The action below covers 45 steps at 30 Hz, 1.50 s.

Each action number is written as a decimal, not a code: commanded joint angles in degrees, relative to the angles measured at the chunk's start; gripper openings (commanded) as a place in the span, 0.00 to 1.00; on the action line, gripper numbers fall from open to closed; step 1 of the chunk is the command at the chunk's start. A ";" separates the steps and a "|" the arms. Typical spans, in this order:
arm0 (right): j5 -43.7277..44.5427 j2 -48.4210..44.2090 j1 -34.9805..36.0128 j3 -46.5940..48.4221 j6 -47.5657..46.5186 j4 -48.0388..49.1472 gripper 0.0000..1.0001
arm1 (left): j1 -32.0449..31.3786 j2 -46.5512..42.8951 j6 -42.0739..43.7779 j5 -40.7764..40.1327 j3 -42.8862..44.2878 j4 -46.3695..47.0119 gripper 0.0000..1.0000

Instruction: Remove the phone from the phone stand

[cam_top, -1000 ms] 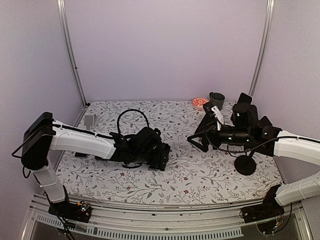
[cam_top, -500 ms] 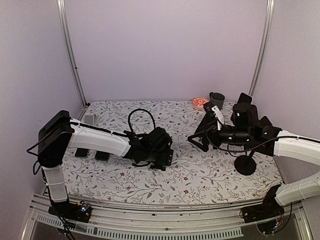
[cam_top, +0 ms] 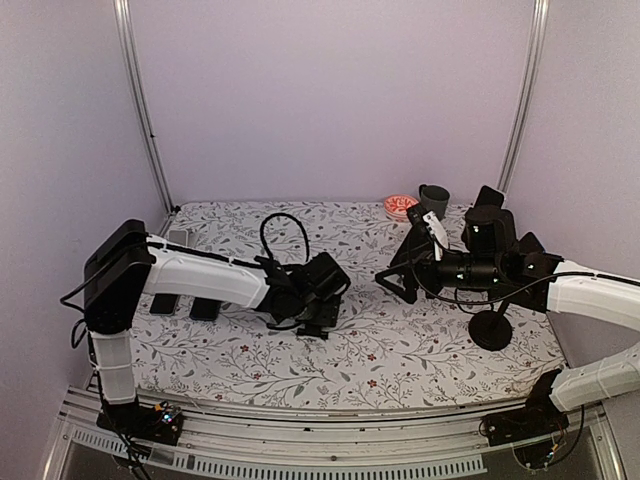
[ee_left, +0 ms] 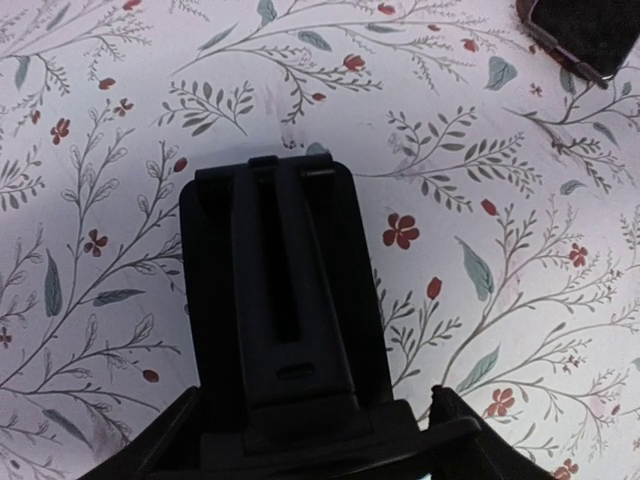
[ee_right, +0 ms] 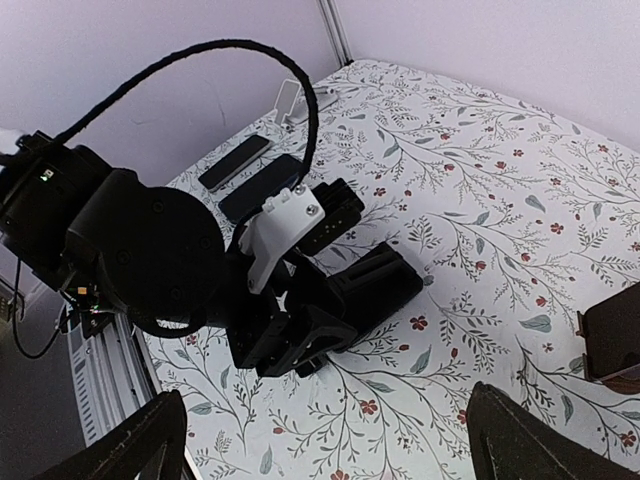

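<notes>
Evidently a low hold over the bench (ee_left: 500, 160).
Left tool (ee_left: 315, 425) grips a black stand (ee_left: 275, 290) flat; right tool (ee_right: 335, 445) hangs open, well clear.

phone (ee_left: 585, 35) cut off top-right

Dark phone (cam_top: 393, 279) with a thin brownish edge (ee_left: 578, 35), screen off, propped tilted just right of the tabletop's centre. Only a corner shows at the right border in the right wrist view (ee_right: 612, 345). Black phone stand (cam_top: 408, 293) beneath merges with it; details unclear.
</notes>
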 commanded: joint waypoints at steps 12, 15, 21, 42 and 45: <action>-1.34 0.00 -0.43 -0.21 0.04 0.09 1.00 | 12.63 -14.77 12.68 3.80 -5.01 4.19 0.55; -1.41 0.08 -0.42 -0.08 0.12 0.09 1.00 | 16.38 -16.15 16.12 5.66 -5.19 5.02 0.54; -1.86 0.53 -0.36 0.29 0.04 -0.11 1.00 | 24.07 -16.66 21.87 11.14 -4.55 6.78 0.53; -1.09 3.38 -0.60 2.35 -0.65 -0.80 1.00 | 44.00 -1.64 33.58 19.44 9.64 7.92 0.50; -0.93 3.61 -0.56 2.65 -0.84 -1.05 1.00 | 46.01 1.90 33.91 20.52 10.89 8.16 0.50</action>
